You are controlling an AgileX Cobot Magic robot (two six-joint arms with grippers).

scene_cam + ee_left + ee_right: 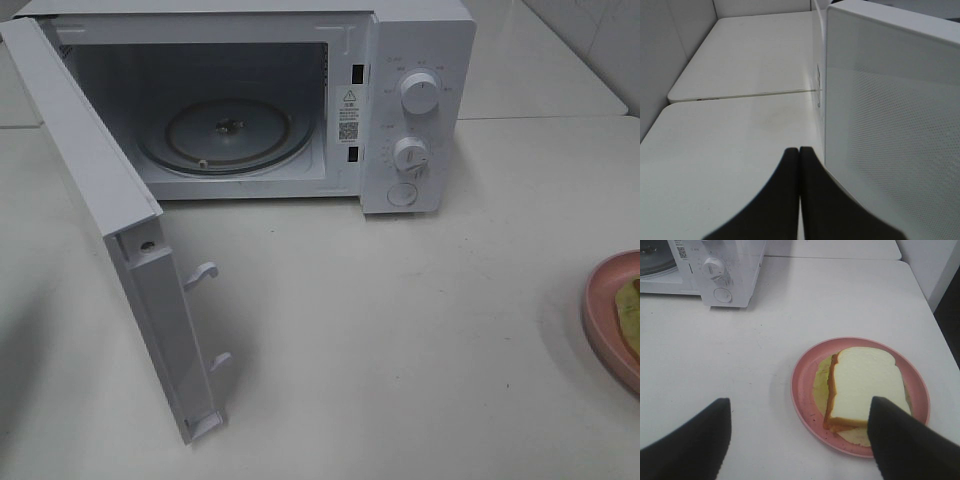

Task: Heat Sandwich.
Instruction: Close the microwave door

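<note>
The sandwich [865, 385], thick white bread with tan crust and pale green filling at its edge, lies on a round pink plate [801, 371]. My right gripper [801, 401] hovers open just above and in front of it, one finger over the sandwich's near corner, nothing held. In the exterior high view only the plate's edge [605, 310] and a yellow-green sliver of the sandwich [631, 305] show at the far right. The white microwave [400, 100] stands open with its glass turntable [225, 135] bare. My left gripper [799, 149] is shut and empty, beside the door's outer face [890, 125].
The microwave door [110, 220] swings out to the left, its latch hooks pointing right. Two knobs and a button sit on the control panel [415, 150]. A seam to a second table [740, 95] runs behind. Neither arm shows in the exterior high view.
</note>
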